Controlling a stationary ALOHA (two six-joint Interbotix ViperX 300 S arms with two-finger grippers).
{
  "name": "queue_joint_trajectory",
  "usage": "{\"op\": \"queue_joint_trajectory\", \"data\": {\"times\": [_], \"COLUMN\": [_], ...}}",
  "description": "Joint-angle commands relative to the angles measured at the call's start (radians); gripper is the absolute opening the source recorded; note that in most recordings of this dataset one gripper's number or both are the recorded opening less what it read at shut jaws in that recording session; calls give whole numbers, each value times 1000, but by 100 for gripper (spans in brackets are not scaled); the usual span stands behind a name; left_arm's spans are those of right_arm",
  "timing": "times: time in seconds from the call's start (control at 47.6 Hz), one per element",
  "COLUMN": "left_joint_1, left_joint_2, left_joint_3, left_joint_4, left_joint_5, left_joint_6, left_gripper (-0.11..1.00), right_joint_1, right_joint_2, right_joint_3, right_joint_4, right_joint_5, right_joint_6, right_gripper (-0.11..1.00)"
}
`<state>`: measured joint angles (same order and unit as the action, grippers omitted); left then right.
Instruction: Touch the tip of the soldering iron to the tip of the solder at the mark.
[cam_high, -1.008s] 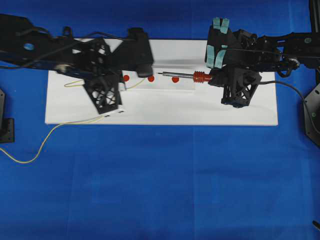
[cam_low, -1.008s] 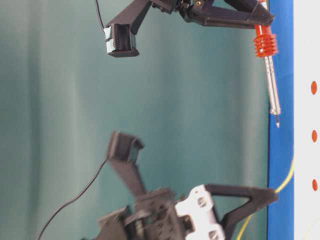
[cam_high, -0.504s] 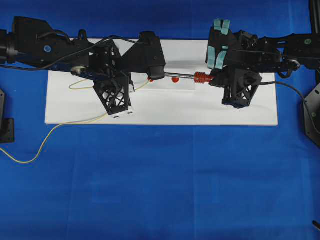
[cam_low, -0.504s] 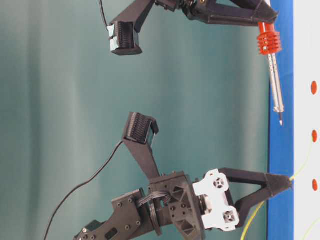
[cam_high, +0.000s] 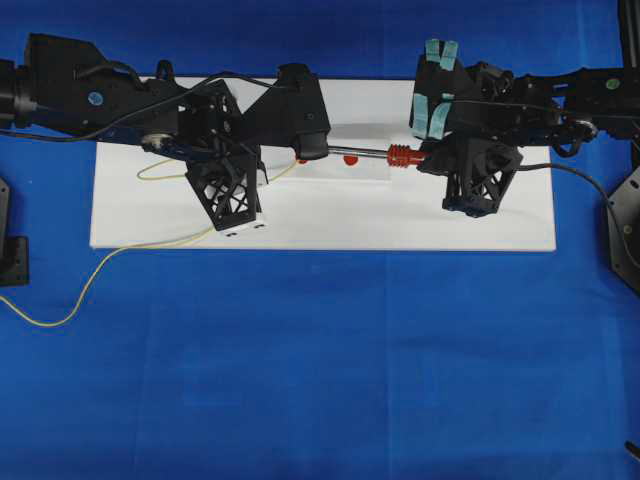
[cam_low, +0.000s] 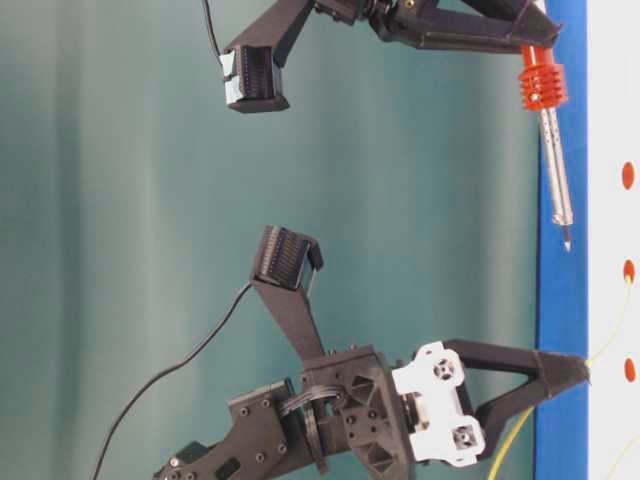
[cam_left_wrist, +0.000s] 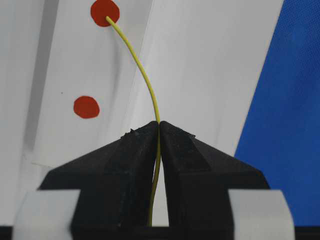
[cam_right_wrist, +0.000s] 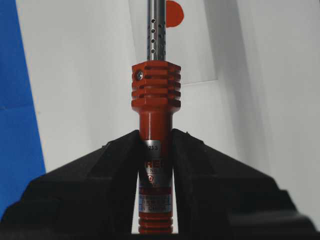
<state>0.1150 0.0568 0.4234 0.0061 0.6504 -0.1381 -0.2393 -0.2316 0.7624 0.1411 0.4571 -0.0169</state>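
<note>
The solder (cam_left_wrist: 145, 80), a thin yellow wire, runs up from my left gripper (cam_left_wrist: 159, 125), which is shut on it. Its free end rests on the upper red mark (cam_left_wrist: 105, 10). My right gripper (cam_right_wrist: 155, 137) is shut on the red handle of the soldering iron (cam_right_wrist: 155, 100). In the table-level view the iron's silver shaft (cam_low: 556, 170) points toward the middle mark (cam_low: 629, 271). Its tip hangs off the board, apart from the solder (cam_low: 612, 325). Overhead, the left wrist camera (cam_high: 300, 115) hides the iron's tip.
The white board (cam_high: 480, 220) lies on blue cloth. The marks sit on a paper strip (cam_high: 370, 172). Slack solder trails off the board's left edge (cam_high: 60, 310). The iron's black cord (cam_high: 590, 185) runs off to the right.
My left arm swung right and carried the solder's end onto the middle mark. The iron drew slightly closer to the board. Over the last half second almost nothing moved.
</note>
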Motion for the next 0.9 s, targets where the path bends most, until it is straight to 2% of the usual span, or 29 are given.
{"op": "queue_joint_trajectory", "data": {"times": [0.0,0.399,0.882], "left_joint_1": [-2,-2,-2], "left_joint_2": [-12,-9,-9], "left_joint_3": [-5,-3,-3], "left_joint_4": [0,0,0], "left_joint_5": [-6,-11,-5], "left_joint_6": [0,5,8], "left_gripper": [3,3,3], "right_joint_1": [0,0,-2], "right_joint_2": [-8,12,127], "right_joint_3": [-17,-28,-92], "right_joint_4": [-3,-3,-3], "right_joint_5": [-11,-18,-12], "right_joint_6": [-3,-3,-3], "right_gripper": [6,6,6]}}
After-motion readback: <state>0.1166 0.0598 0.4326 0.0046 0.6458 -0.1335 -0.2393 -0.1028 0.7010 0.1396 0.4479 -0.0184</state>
